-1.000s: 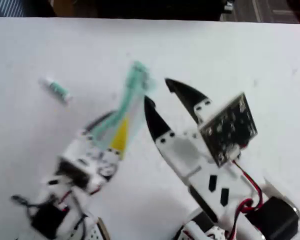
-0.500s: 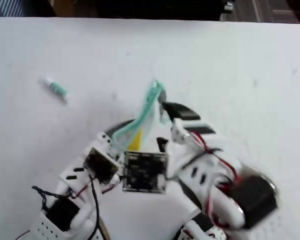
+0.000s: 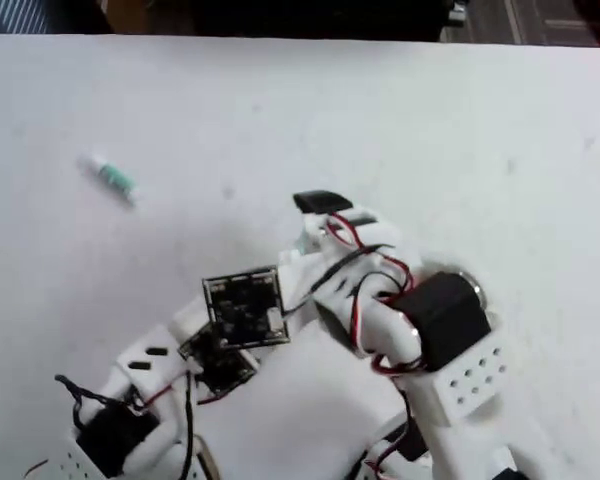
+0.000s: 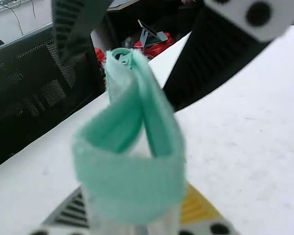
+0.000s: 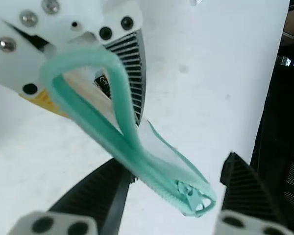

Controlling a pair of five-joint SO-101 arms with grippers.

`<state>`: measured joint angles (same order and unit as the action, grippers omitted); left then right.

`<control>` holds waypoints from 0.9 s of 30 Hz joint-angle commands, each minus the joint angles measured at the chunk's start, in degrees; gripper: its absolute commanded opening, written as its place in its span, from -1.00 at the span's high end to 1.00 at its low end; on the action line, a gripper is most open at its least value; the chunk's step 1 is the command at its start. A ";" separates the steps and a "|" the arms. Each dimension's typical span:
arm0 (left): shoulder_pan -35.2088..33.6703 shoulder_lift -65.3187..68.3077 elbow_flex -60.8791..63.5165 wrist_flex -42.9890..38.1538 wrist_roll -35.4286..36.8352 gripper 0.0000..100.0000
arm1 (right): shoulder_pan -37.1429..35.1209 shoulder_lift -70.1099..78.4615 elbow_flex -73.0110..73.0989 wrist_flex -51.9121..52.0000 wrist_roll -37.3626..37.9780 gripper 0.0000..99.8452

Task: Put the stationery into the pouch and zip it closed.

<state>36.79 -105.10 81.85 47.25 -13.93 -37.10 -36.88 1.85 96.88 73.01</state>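
Observation:
The pouch, clear with a mint-green zipper edge, is held up off the white table. My left gripper is shut on its lower part. The right gripper is open, and its black fingers straddle the pouch's zipper end, where the pull sits. Seen from above, both arms cross over the pouch near the middle front, with one black fingertip of the right gripper sticking out. A small green-and-white stationery piece lies alone at the far left.
Dark furniture and red objects stand beyond the table's far edge. The arms' bases and cables crowd the front edge.
The left gripper carried the pouch right and toward the front. The right arm rolled over and swung in, so its open fingers now sit around the zipper end.

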 commanded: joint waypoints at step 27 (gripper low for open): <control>-32.13 0.48 -32.53 14.07 15.74 0.59 | 15.87 -9.10 -4.92 -4.26 -10.90 0.97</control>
<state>13.58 -105.10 53.36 62.29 1.89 -22.59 -42.51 -0.88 93.89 64.66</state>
